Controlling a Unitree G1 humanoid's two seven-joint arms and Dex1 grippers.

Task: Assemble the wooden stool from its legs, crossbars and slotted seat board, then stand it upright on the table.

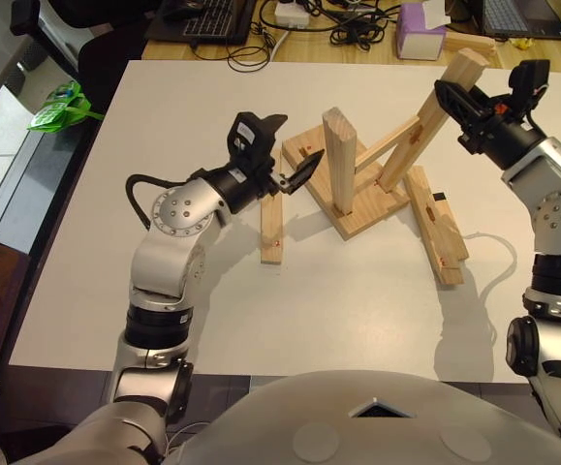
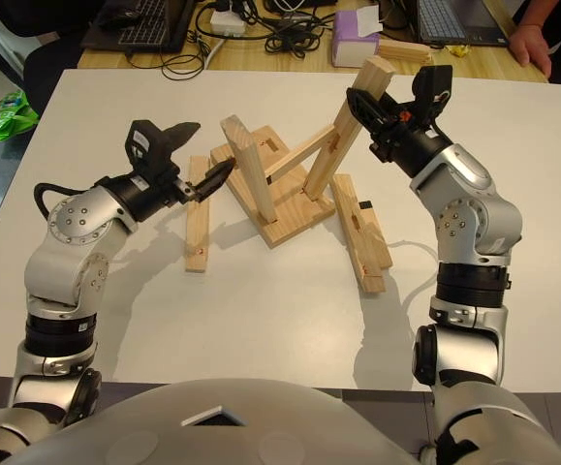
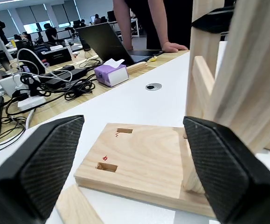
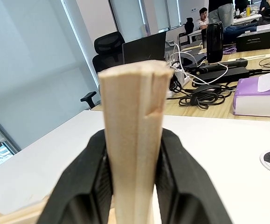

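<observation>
Plainly, from the head views, the pale wooden slotted seat board (image 1: pixel 367 208) lay flat on the white table (image 1: pixel 358 320), with a thick upright wooden leg (image 1: pixel 338 160) standing on it. A second, tilted leg (image 1: pixel 411 150) rose from the seat board's right edge and leaned outward, tied to the upright one by a thin wooden crossbar (image 1: pixel 389 143). The right gripper (image 1: pixel 459 102) held the tilted leg near its top. The left gripper (image 1: pixel 297 143) hovered just left of the seat board, above a loose wooden leg (image 1: pixel 272 228) lying flat. Two more joined wooden pieces (image 1: pixel 437 228) lay just right of the seat board.

From the left wrist, the textured black pads (image 3: pixel 41 163) stood wide apart with nothing held between them. Ahead of them the seat board (image 3: pixel 144 158) showed two small rectangular slots in a smooth, pale-grained face.

From the right wrist, the jaws were clamped on the tilted leg (image 4: pixel 132 140), pressing its two flat faces.

The wood looked light, stiff and dry, so the pads probably would not slip. The weak point was likely the joints, which could rack or pull out if a leg were levered from its tip. A hold across the flat faces, lower toward the seat board, seemed safer, with the free gripper pinning the board's edge.
</observation>
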